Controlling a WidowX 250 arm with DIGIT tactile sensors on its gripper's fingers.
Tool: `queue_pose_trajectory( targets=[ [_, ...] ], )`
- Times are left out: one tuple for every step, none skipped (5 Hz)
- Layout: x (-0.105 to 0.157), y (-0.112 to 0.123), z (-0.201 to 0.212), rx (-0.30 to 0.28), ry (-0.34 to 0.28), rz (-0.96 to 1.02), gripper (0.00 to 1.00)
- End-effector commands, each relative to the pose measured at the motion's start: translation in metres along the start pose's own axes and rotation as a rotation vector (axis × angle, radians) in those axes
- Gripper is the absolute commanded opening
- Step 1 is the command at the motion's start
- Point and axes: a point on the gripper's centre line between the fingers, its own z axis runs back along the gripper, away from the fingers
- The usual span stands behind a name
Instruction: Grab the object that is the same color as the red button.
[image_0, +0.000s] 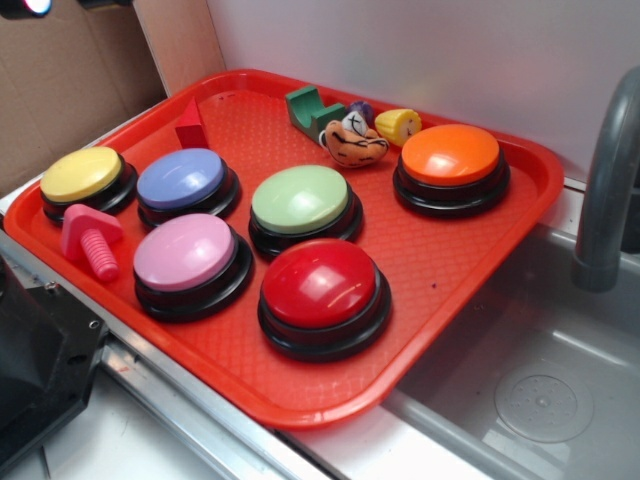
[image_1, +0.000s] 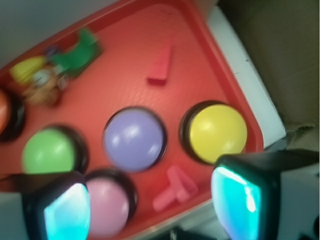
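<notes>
Hovering high over the red tray (image_0: 480, 330), the gripper (image_1: 150, 210) is showing clearly only in the wrist view, fingers (image_1: 67, 212) spread wide with nothing between them; the exterior view is just catching its fingertips at the top left edge. The dark red wedge block (image_0: 190, 127) is sitting at the tray's far-left corner, apart from everything, just behind the purple button (image_0: 182, 180) and yellow button (image_0: 82, 175) — same color as the big red button (image_0: 320, 285) at the front. From the wrist camera the wedge (image_1: 161, 66) is lying ahead of the open jaws, past the purple button (image_1: 134, 139), slightly right of center; its long axis is running roughly straight away from the gripper, tipped a little to the right. So I'm guessing the coming move is a reach forward over the purple dome and down, jaws closing across the block's narrow width. The pink bolt toy (image_1: 175, 189) is sitting almost under the gripper — wrong thing, easy to snag.
</notes>
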Motion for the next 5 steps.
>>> queue_pose_trajectory(
  targets=[
    [0.047,0.018,-0.033,0.000,-0.073,0.217,1.00],
    [0.063,0.020,-0.063,0.000,-0.098,0.305,1.00],
    [0.073,0.017,-0.086,-0.021,-0.120,0.357,1.00],
    [0.078,0.017,-0.097,-0.021,-0.160,0.411,1.00],
    [0.080,0.024,-0.109,-0.020,-0.169,0.439,1.00]
  ],
)
